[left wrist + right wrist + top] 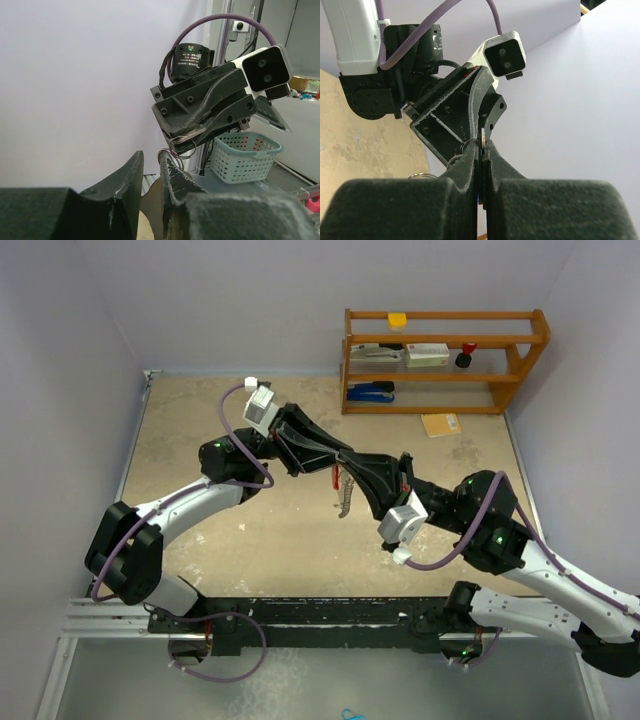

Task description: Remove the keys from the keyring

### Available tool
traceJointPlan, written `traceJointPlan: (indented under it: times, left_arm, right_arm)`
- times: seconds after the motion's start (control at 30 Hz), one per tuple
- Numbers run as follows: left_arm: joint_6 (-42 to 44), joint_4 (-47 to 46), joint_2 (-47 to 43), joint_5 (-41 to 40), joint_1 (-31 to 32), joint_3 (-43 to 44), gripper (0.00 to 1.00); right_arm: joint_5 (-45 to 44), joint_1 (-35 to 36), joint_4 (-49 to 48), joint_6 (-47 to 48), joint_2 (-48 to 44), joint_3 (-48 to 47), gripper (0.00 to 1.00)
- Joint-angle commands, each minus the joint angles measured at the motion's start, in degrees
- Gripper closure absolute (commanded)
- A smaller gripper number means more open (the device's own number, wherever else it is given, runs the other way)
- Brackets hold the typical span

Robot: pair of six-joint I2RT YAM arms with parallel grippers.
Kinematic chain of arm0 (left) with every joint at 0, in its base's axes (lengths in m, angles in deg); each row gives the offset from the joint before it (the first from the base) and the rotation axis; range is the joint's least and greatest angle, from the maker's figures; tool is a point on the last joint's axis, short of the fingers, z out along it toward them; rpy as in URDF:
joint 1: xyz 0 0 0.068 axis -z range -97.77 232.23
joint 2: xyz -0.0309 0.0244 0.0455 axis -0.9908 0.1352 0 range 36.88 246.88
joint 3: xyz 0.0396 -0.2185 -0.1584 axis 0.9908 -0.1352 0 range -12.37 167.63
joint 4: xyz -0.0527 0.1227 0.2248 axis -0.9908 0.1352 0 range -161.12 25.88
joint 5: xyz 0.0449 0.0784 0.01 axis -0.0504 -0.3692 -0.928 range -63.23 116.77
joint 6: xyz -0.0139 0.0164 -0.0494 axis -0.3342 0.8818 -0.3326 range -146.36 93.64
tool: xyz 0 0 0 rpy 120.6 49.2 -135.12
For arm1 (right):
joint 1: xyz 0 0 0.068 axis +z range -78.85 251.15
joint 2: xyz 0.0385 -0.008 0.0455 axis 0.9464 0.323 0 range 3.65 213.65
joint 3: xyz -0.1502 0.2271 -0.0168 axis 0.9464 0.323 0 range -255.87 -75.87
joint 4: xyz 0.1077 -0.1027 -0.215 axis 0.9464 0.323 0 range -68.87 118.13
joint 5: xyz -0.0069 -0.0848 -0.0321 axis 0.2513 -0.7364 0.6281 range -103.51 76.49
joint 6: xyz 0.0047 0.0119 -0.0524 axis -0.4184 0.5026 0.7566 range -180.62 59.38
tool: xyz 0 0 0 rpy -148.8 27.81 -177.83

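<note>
Both arms meet above the middle of the table. My right gripper (348, 468) (482, 145) is shut on the flat edge of a silver key (483, 136), which shows in the left wrist view as a silver blade (193, 133) pinched in its jaws. Thin wire rings (178, 150) hang from that key. My left gripper (332, 457) (152, 157) faces it with a narrow gap between its jaws. One ring rests against the tip of its right finger (168, 167). The keyring's red and silver arc (343, 495) dangles below the two grippers.
A wooden shelf (445, 360) with a stapler, boxes and small items stands at the back right. A yellow card (441, 424) lies in front of it. Grey walls close in the tan table (200, 440). A teal basket (245, 155) shows beyond the table.
</note>
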Motion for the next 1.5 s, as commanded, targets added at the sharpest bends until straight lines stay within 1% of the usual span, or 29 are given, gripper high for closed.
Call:
traceJointPlan:
  times: [0.0, 0.03, 0.1, 0.2, 0.5, 0.6, 0.7, 0.73, 0.8, 1.07, 1.2, 1.3, 1.4, 1.47]
  left_arm:
    - [-3.29, -11.14, -1.86, -1.87, 0.4, 2.69, 0.82]
    - [-3.73, -11.09, -1.88, -1.92, 0.4, 2.87, 0.78]
    - [-4.71, -11.15, -1.97, -1.83, 0.45, 3.32, 0.73]
    - [-5.15, -11.13, -2.19, -1.05, 0.92, 3.66, 0.69]
    - [-7.32, -11.15, -1.53, -0.15, 1.97, 4.59, 0.65]
    - [-8.66, -11.17, -0.56, -0.42, 2.14, 5.45, 0.68]
    - [-10.38, -11.19, 0.55, -0.8, 2.2, 6.53, 0.77]
    - [-11.03, -11.2, 0.94, -1.0, 2.24, 6.83, 0.78]
    - [-12.13, -11.17, 1.5, -1.25, 2.45, 7.53, 0.78]
    - [-14.54, -11.19, 3.21, -1.96, 2.72, 8.91, 0.74]
    - [-14.75, -11.18, 3.16, -2.05, 2.73, 8.77, 0.69]
    - [-14.61, -11.14, 2.48, -2.21, 2.75, 8.63, 0.68]
    - [-14.68, -11.15, 1.91, -3.1, 2.78, 8.69, 0.7]
    - [-14.97, -11.19, 1.87, -3.51, 2.78, 9.0, 0.76]
  right_arm:
    - [-0.87, 0.05, -4.69, 0.64, -0.66, -0.29, 1.0]
    - [-0.87, 0.05, -4.68, 0.71, -0.64, -0.36, 1.0]
    - [-1.1, 0.05, -4.6, 0.88, -0.48, -0.45, 1.0]
    - [-1.56, 0.05, -4.59, 1.36, -0.12, -0.56, 1.0]
    - [-2.57, 0.05, -4.67, 2.46, 0.65, -0.7, 1.0]
    - [-2.71, 0.05, -4.97, 2.49, 0.75, -0.43, 1.0]
    - [-2.87, 0.05, -5.46, 2.6, 0.88, -0.13, 1.0]
    - [-3.03, 0.05, -5.47, 2.73, 1.05, -0.04, 1.0]
    - [-3.55, 0.05, -5.78, 3.14, 1.37, 0.14, 1.0]
    - [-3.94, 0.05, -7.74, 3.29, 2.64, 0.66, 1.0]
    - [-4.21, 0.05, -7.68, 3.48, 2.98, 0.59, 1.0]
    - [-4.3, 0.05, -7.43, 3.49, 3.09, 0.67, 1.0]
    - [-4.25, 0.05, -7.4, 3.27, 3.18, 0.66, 1.0]
    - [-4.3, 0.05, -7.51, 3.23, 3.42, 0.68, 1.0]
